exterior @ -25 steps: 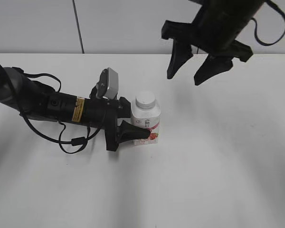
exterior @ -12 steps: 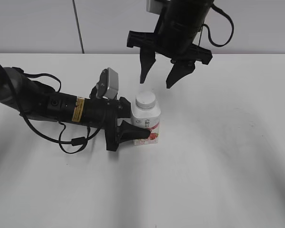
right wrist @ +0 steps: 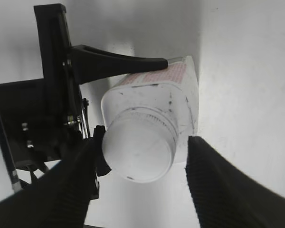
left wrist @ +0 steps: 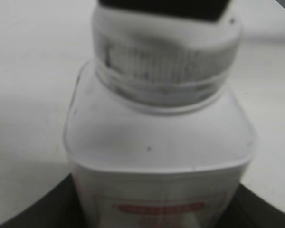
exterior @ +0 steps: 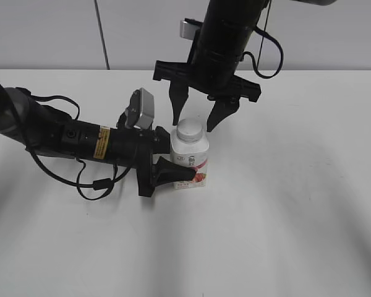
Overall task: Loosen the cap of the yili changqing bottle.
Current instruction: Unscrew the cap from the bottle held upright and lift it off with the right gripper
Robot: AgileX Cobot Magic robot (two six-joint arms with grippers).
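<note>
- Yili changqing bottle [exterior: 190, 161] stands upright on the white worktop [exterior: 284, 204], about the middle of the exterior view, label with the red fruit picture facing the camera.
- Left end effector [exterior: 173, 162] comes in low and sideways from the left, clenched on the bottle body. One dark finger [exterior: 173, 171] crosses the front of the label; the other is hidden behind the bottle. Likely purpose: anchor the bottle so it won't spin when the top gets twisted.
- Grip sits low on the body, leaving neck and cap [exterior: 190, 130] fully exposed from above. Good for access.
- Right end effector [exterior: 196, 116] hangs vertically over the bottle, jaws spread apart and empty, one finger on each side of the cap, tips near cap height. Not gripping yet.
- Right wrist view confirms: cap [right wrist: 138, 148] sits between the two dark fingers [right wrist: 218, 187] with a gap showing on both sides, roughly centred. The left arm's finger is seen pressed along the bottle's label side.
- Left wrist view: close-up and blurry, bottle shoulders [left wrist: 159, 142] and ribbed cap side [left wrist: 164, 61] fill the frame. A dark block at the top edge overlaps the cap top, probably the right end effector.
- Judgement: step in hand is straddling the cap before closing. Next move calls for closing on the ribbed side, then rotating the wrist.
- Risk: bottle turns inside the left hold, or the pinch lands off-centre and slips.
</note>
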